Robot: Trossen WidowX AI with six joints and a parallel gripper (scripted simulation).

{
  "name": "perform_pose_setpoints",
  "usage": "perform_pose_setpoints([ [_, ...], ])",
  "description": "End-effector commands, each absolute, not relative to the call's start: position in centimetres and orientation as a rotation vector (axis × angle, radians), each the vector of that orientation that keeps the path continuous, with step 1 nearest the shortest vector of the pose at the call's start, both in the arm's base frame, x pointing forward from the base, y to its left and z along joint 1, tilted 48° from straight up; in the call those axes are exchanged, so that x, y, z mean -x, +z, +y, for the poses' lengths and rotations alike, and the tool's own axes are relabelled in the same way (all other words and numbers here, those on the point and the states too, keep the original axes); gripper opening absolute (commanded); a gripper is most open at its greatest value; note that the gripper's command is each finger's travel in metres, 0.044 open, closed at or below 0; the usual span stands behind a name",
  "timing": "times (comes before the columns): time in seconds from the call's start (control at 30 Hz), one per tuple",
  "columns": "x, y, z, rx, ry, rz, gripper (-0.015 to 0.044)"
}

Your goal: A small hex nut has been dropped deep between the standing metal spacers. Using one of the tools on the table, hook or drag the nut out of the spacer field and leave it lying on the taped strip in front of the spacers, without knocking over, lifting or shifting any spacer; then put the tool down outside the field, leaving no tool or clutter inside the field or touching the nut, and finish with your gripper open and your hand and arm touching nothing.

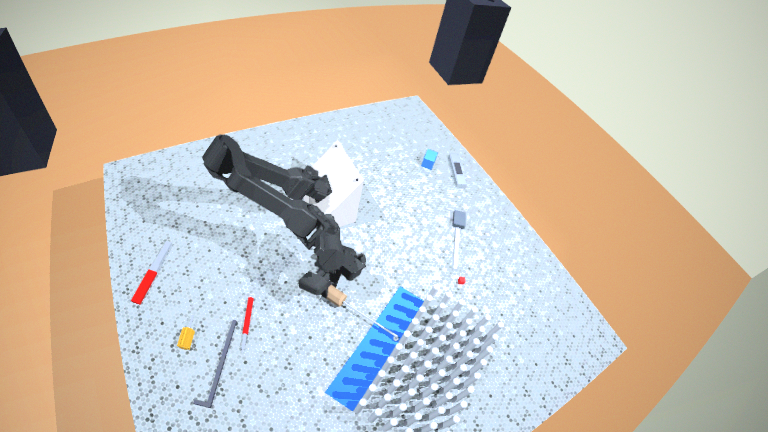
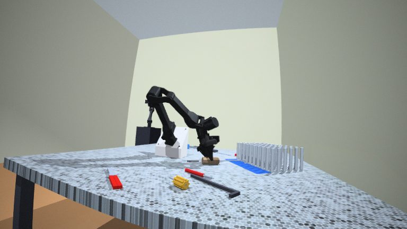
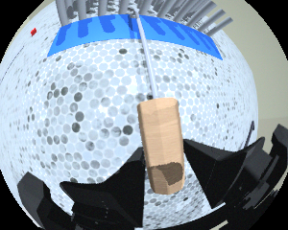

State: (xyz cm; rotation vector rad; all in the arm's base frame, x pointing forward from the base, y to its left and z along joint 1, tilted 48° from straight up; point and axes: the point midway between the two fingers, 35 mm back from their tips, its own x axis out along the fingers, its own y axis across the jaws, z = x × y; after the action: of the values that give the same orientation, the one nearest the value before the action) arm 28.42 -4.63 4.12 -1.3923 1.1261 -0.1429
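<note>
The pincer (image 1: pixel 328 291) (image 2: pixel 211 158) (image 3: pixel 163 148), part-closed, grips the hook's wooden handle (image 1: pixel 336 295) (image 2: pixel 206 161) (image 3: pixel 160 129). Its tip lies toward twelve o'clock in the wrist view, over the blue strip (image 1: pixel 339 392) (image 2: pixel 260 171) (image 3: pixel 60 48) by the spacers (image 1: pixel 419 377) (image 2: pixel 267 157) (image 3: pixel 102 7). The nut can't be made out. Dragging seems in hand; next, confirm the nut's position.

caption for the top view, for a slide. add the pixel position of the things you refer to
Gripper (image 1: pixel 329 291) holding a wooden-handled tool (image 1: pixel 336 296), its thin shaft reaching over the blue strip (image 1: pixel 341 390) toward the standing spacers (image 1: pixel 419 377)

Here's the arm (image 1: pixel 263 192) (image 2: pixel 181 107), matte black all over, chunky angular links with rounded joints! And at the fingers, black again, broad wedges narrowing towards their tips, with dark, stepped blocks sitting just outboard on either side of them!
</note>
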Motion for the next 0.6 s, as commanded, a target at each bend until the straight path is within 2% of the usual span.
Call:
perform_pose_setpoints([
  [0.0,-28.35,4.19,-4.58,1.392,-0.136,1.123,0.0],
  [0.57,-28.44,4.83,-3.84,1.389,-0.138,1.123,0.0],
])
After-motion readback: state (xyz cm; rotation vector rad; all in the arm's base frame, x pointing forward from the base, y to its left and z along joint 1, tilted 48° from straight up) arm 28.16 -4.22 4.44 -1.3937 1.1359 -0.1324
